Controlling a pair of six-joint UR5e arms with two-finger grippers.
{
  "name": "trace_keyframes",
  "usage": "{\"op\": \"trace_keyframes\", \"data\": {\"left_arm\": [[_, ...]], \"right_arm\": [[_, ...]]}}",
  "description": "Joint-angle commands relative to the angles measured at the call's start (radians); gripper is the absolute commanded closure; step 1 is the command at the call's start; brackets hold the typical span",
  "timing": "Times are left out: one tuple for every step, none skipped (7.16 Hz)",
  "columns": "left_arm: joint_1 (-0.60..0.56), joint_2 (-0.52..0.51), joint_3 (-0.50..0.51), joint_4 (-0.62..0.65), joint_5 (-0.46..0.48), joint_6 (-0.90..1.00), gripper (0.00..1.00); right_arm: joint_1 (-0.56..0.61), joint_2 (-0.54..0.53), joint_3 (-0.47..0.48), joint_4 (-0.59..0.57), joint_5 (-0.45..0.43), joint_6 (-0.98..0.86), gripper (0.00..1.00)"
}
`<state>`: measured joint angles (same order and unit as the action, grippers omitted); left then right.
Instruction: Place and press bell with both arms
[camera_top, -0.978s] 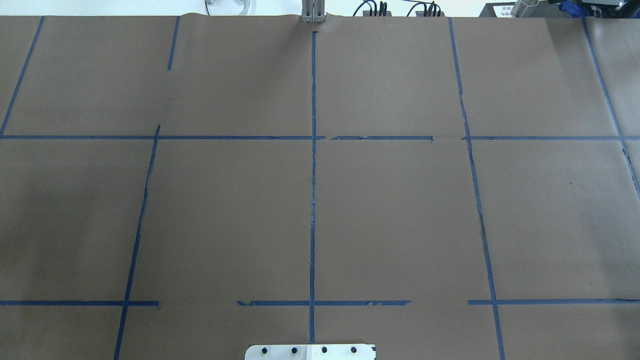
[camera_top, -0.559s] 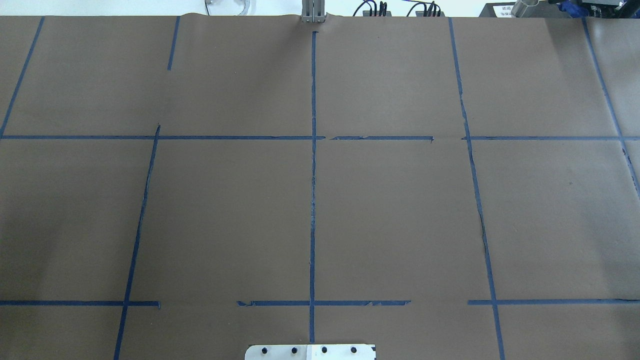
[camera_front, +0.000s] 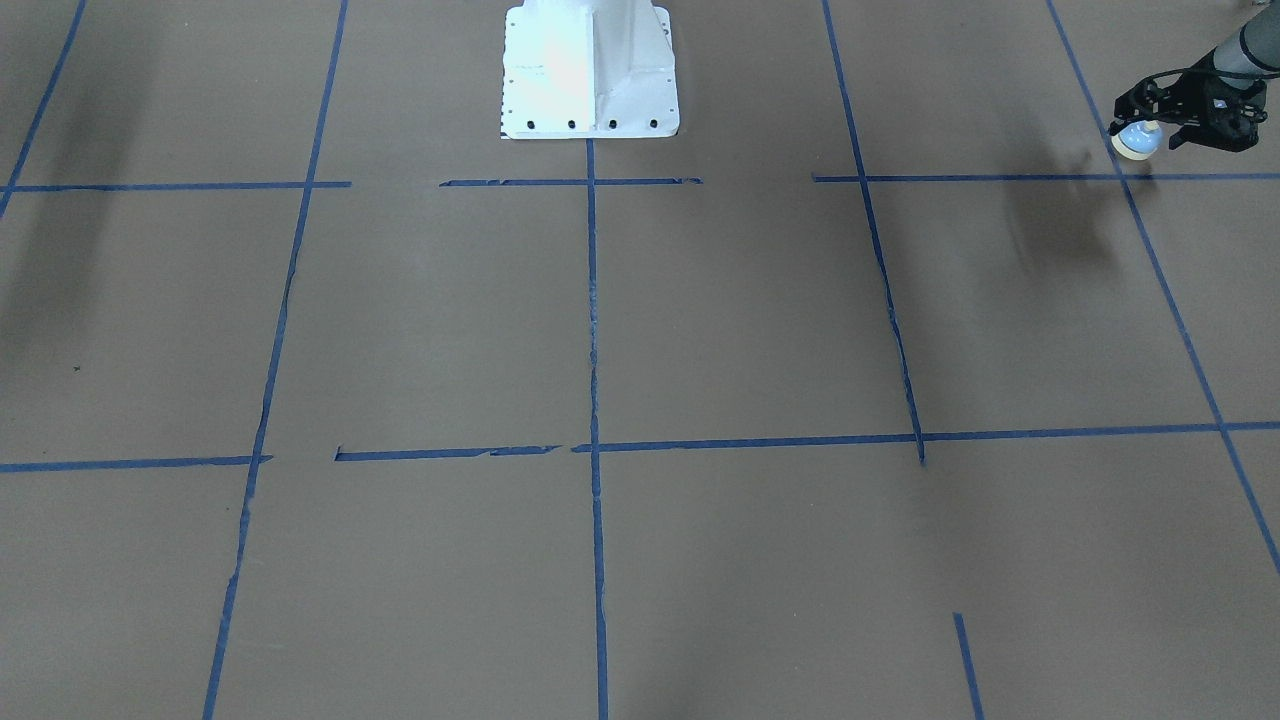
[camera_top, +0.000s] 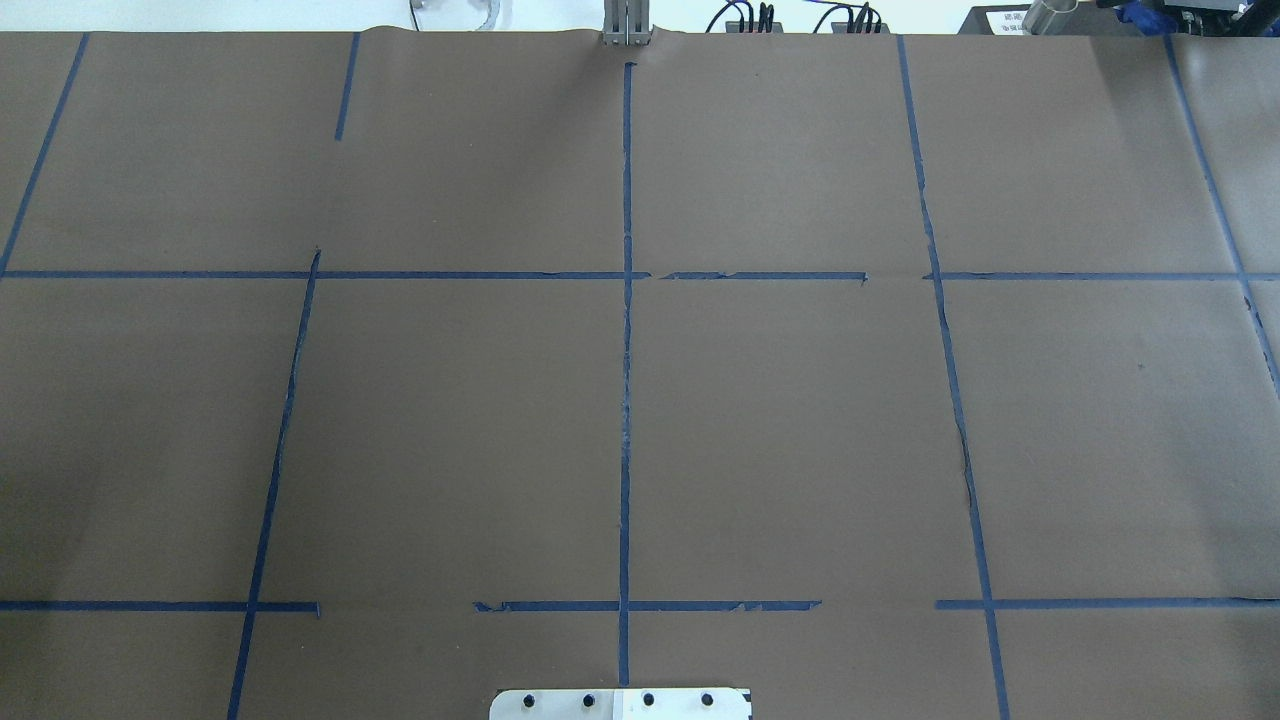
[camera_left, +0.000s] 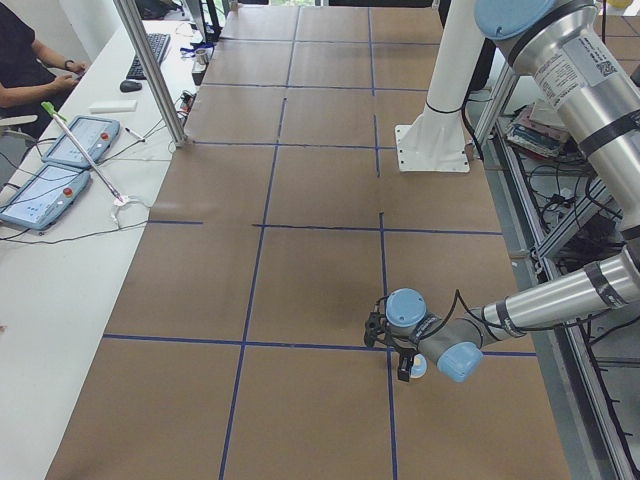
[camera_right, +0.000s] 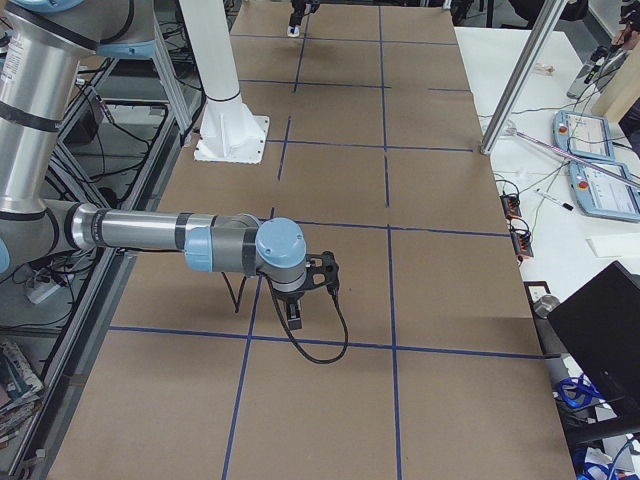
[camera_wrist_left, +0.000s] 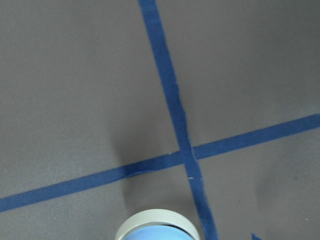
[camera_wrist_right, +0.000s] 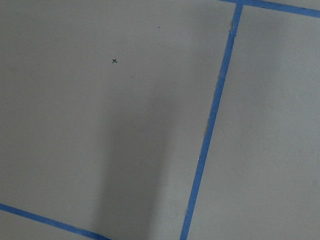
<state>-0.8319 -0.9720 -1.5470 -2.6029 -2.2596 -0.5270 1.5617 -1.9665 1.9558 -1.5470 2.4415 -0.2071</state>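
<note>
silver tubular arms (camera_right: 140, 228), light-blue joint caps, black cables, white pedestal (camera_front: 589, 70).

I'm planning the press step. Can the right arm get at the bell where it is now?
Probably not yet. The bell sits under the open left gripper at the table's far left end, by the tape lines, while the right gripper hangs near the opposite end, a long stretch of table between them.
</note>
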Motion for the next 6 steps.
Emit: {"op": "trace_keyframes", "data": {"left_arm": [[0.025,0.001,0.01,-0.003,0.011,-0.004,0.0],[0.028,0.001,0.014,-0.003,0.009,-0.008,0.0],[0.04,0.0,0.018,-0.003,0.009,-0.007,0.0],[0.046,-0.004,0.034,-0.003,0.008,-0.008,0.0],[0.056,-0.007,0.038,-0.003,0.006,-0.008,0.0],[0.08,-0.008,0.041,-0.003,0.005,-0.011,0.0]], "right_arm": [[0.0,0.0,0.0,0.001,0.001,0.002,0.0],[-0.002,0.0,0.0,0.001,0.002,0.002,0.0],[0.0,0.0,0.0,0.001,0.002,0.002,0.0],[-0.002,0.0,0.0,0.001,0.002,0.002,0.0],[-0.002,0.0,0.003,0.001,0.002,0.0,0.0],[0.0,0.0,0.003,0.001,0.002,0.0,0.0]]}}
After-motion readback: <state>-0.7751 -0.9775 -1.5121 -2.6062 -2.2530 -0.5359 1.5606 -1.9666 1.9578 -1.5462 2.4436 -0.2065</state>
